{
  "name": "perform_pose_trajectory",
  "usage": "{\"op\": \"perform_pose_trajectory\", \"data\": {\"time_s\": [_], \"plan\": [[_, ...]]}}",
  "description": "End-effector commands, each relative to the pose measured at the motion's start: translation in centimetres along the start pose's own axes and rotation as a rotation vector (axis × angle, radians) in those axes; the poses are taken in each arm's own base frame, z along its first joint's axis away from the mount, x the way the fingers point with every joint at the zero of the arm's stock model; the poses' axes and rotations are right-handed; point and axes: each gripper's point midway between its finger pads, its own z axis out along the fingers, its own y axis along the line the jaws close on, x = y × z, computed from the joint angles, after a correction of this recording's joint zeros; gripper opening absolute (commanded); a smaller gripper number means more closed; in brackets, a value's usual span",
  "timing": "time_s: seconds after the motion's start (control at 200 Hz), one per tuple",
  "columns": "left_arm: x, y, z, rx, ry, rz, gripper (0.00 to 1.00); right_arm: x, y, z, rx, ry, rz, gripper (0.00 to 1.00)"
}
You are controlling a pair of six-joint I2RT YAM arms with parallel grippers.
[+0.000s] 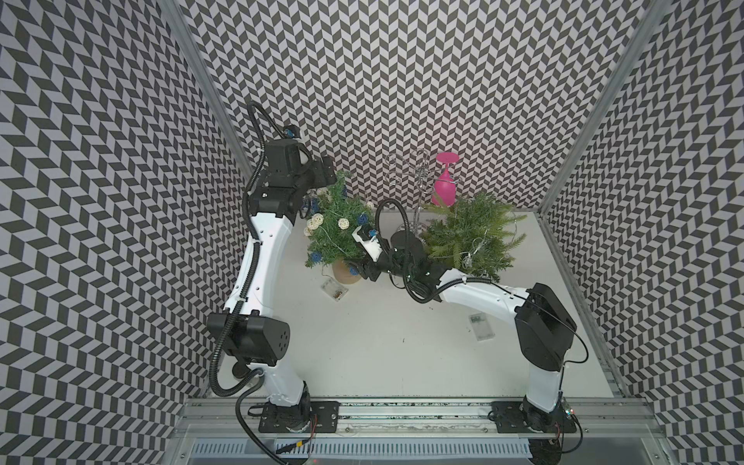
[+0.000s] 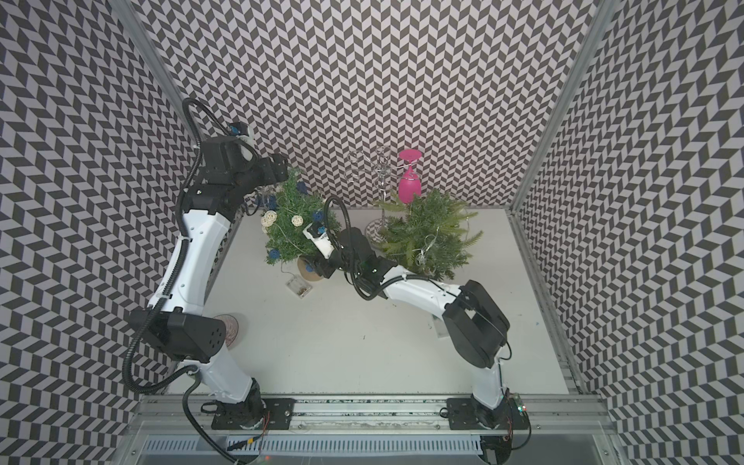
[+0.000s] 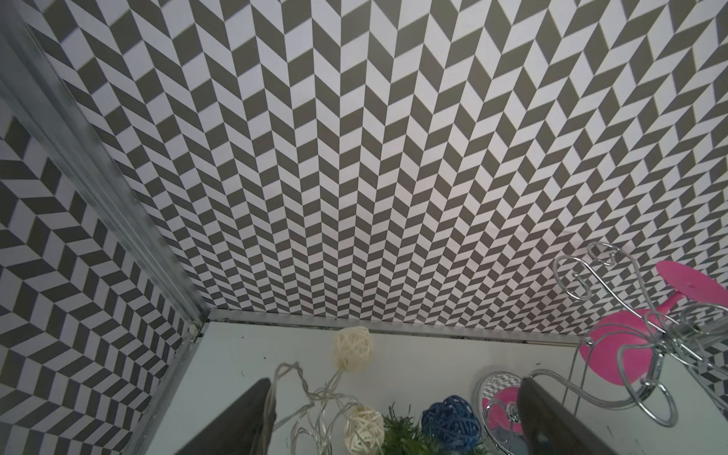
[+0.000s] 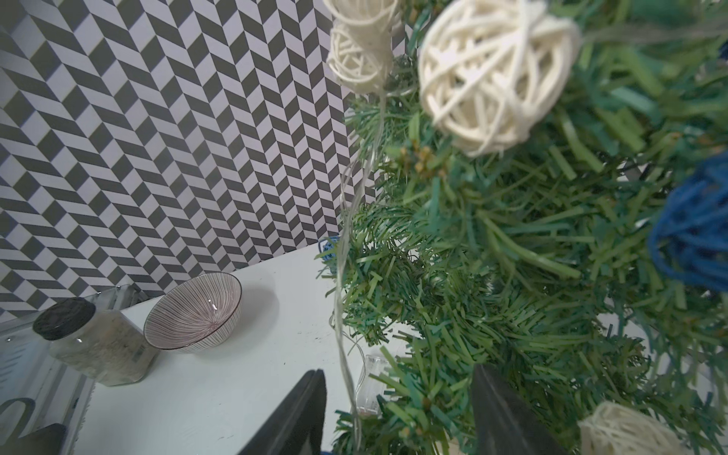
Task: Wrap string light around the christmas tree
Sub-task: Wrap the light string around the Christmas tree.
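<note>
My left gripper [image 3: 397, 379] hovers at the crown of the potted Christmas tree [image 1: 338, 237] with its jaws spread wide, pinching nothing; a loose loop of the string light's clear wire [image 3: 307, 398] lies against 1 finger, with a white rattan ball [image 3: 364, 431] and a blue rattan ball [image 3: 451, 419] just below. My right gripper [image 4: 398, 370] sits low beside the same tree, near its pot [image 1: 346, 273], jaws apart; a hanging strand of the wire passes between them with some needles, and I see no pinch on it. The string light is already draped over this tree, its battery box [image 1: 334, 289] on the table just beside the pot. I judge the step in hand is taking up that hanging strand for another turn; to do it well I should close the right fingers on wire alone, not foliage; lift before pulling, keep slack so the battery box does not drag or the pot tip; and have the left stay clear of the wire glass rack [image 3: 630, 354] behind.
</note>
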Motion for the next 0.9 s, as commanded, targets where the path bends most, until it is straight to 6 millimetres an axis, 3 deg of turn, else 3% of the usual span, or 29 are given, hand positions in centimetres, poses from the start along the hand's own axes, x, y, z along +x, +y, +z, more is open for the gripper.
{"op": "perform_pose_trajectory", "data": {"time_s": [0.0, 0.12, 0.426, 0.506, 0.546, 0.646, 0.731, 0.821, 0.896], "plan": [[1.8, -1.7, 0.5, 0.197, 0.053, -0.027, 0.93, -1.5, -0.4, 0.1, 0.007, -0.040, -0.011, 0.62], [0.0, -4.1, -0.9, 0.357, -0.018, -0.004, 0.93, -2.4, -0.5, -0.6, 0.022, -0.060, -0.015, 0.70], [-3.3, -2.9, -3.8, 0.363, -0.086, -0.054, 0.93, -8.5, -0.8, -3.5, 0.062, -0.122, -0.062, 0.82], [-4.4, -3.7, -5.7, 0.400, -0.118, -0.039, 0.93, -10.1, -1.1, -4.5, 0.076, -0.151, -0.065, 0.89], [-4.8, -4.4, -6.6, 0.441, -0.133, -0.031, 0.92, -10.9, -1.2, -4.9, 0.078, -0.166, -0.067, 0.99], [-5.2, -5.2, -7.7, 0.482, -0.147, -0.018, 0.92, -13.0, -2.0, -5.6, 0.082, -0.197, -0.072, 0.99], [-5.1, -4.7, -7.7, 0.451, -0.147, -0.025, 0.91, -14.1, -2.5, -6.2, 0.103, -0.210, -0.083, 0.99], [-5.2, -4.4, -8.1, 0.426, -0.156, -0.040, 0.90, -14.7, -2.7, -6.9, 0.110, -0.232, -0.089, 0.99], [-5.8, -4.3, -9.5, 0.412, -0.190, -0.050, 0.90, -14.8, -2.9, -7.2, 0.117, -0.234, -0.088, 1.00]]}}
